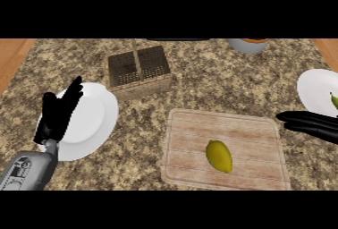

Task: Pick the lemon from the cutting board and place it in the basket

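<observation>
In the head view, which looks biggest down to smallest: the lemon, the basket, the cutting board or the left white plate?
1. cutting board
2. left white plate, partly under the left hand
3. basket, close to the plate in size, so this is unsure
4. lemon

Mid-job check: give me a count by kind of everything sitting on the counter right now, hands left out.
left plate and right plate: 2
cutting board: 1
lemon: 1
basket: 1
grey cup, cut off at the far edge: 1
green item on the right plate, mostly out of view: 1
Total: 7
</observation>
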